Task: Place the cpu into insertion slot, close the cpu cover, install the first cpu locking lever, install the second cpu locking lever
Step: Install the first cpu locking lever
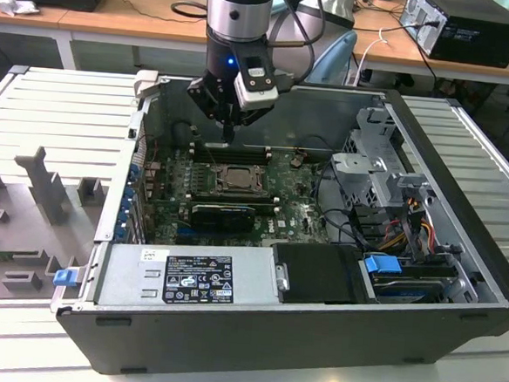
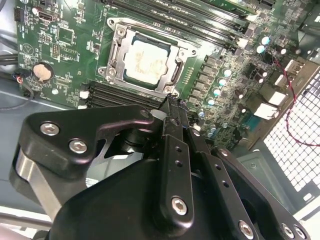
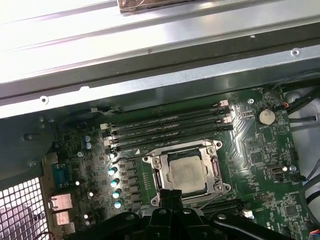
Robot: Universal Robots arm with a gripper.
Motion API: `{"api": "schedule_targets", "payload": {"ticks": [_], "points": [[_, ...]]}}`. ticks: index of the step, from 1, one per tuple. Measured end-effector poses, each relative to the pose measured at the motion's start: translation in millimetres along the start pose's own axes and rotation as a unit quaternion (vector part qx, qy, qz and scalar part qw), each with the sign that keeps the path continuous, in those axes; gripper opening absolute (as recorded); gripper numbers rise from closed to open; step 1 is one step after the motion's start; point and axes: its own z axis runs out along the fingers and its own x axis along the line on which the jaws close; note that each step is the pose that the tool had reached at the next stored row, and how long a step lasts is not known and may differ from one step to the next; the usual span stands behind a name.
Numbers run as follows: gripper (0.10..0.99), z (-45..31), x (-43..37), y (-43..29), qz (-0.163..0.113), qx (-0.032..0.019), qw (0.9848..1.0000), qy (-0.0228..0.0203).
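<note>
Starting at the exterior view's left, a grey fixture plate [image 1: 26, 210] with upright blocks lies on the slatted desk [image 1: 69, 99], beside the open computer case [image 1: 297, 334]. A blue clip [image 1: 65, 276] sits at the case's near left corner, next to the power supply [image 1: 187, 278].

Inside, on the green motherboard [image 1: 173, 172], the insertion slot [image 1: 212, 179] lies just behind the long black graphics card [image 1: 222, 213]. The cpu [image 1: 235, 179] is seated in the slot. In both wrist views its pale face shows through the square window of the cpu cover [image 2: 150, 36] [image 3: 186, 151], which lies flat over it. The position of the locking levers cannot be confirmed.

The arm hangs over the board with the tool [image 1: 228, 137] pointing down, its tip above the memory slots [image 1: 231, 151] just beyond the socket's far edge. In the second wrist view the fingers [image 2: 175, 150] are clenched together with nothing between them. Contact with the board cannot be told.

Further right stand the drive cage [image 1: 374, 164] and a blue tab [image 1: 383, 264].
</note>
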Motion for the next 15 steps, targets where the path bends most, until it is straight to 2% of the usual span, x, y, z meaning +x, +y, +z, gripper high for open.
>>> {"api": "schedule_targets", "payload": {"ticks": [10, 15], "points": [[0.106, 0.0, 0.1, 0.0, -0.033, 0.0003, 0.9995, 0.0015], [0.106, 0.0, 0.3, 0.0, -0.051, 0.0004, 0.9987, 0.0024]]}}
